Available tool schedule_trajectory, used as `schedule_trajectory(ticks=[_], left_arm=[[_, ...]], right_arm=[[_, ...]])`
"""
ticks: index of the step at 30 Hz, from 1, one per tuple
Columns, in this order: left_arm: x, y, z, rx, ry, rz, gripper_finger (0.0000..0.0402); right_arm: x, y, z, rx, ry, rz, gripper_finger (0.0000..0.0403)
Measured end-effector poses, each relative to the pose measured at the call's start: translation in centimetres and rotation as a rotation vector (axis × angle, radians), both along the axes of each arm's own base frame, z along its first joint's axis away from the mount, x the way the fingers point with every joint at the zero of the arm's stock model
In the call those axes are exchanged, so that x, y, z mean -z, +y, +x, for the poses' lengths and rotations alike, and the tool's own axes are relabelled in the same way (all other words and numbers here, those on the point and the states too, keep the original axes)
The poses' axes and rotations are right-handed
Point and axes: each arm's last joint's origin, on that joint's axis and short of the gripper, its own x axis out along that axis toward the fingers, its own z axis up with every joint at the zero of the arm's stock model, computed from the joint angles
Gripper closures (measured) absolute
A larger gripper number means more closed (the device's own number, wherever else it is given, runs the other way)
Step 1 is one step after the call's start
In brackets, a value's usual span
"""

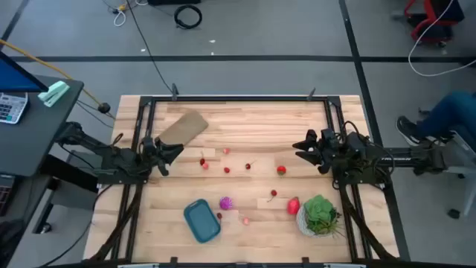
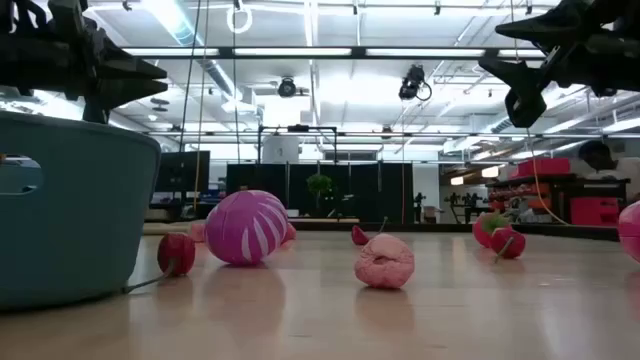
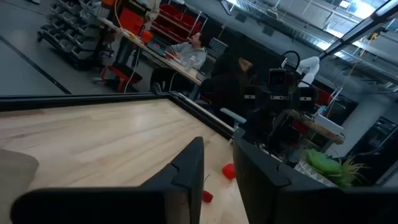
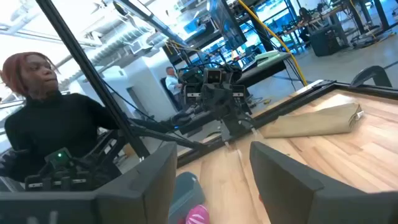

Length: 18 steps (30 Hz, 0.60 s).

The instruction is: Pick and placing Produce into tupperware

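The teal tupperware (image 1: 201, 220) rests on its base near the table's front edge, left of centre; it also stands at the left of the low view (image 2: 70, 210). The produce lies scattered on the wood: small red pieces (image 1: 227, 169) (image 1: 281, 170) (image 1: 293, 205), a magenta ball (image 1: 225, 202) (image 2: 246, 227) and a pale pink piece (image 1: 244, 219) (image 2: 385, 262). My left gripper (image 1: 169, 151) (image 3: 217, 146) hovers open at the table's left, above the wood, with a narrow gap and nothing between its fingers. My right gripper (image 1: 301, 145) (image 4: 211, 152) hovers open at the right, fingers toward the centre.
A flat tan piece (image 1: 182, 128) lies at the far left. A green plant in a white pot (image 1: 320, 216) stands at the near right. A dark frame (image 1: 238, 98) edges the table. A person sits beyond the right edge (image 1: 446, 112).
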Motion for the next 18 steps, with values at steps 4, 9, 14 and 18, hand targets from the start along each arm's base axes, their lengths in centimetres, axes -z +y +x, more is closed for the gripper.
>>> schedule_trajectory(ticks=[4,9,14,18], left_arm=[[0.01,0.0,0.0,0.0,0.0,0.0,0.0309],[0.01,0.0,0.0,0.0,0.0,0.0,0.0315],[0.0,0.0,0.0,0.0,0.0,0.0,0.0315],[0.01,0.0,0.0,0.0,0.0,0.0,0.0309]], right_arm=[[0.0,0.0,0.0,0.0,0.0,0.0,0.019],[0.0,0.0,0.0,0.0,0.0,0.0,0.019],[0.0,0.0,0.0,0.0,0.0,0.0,0.019],[0.0,0.0,0.0,0.0,0.0,0.0,0.019]])
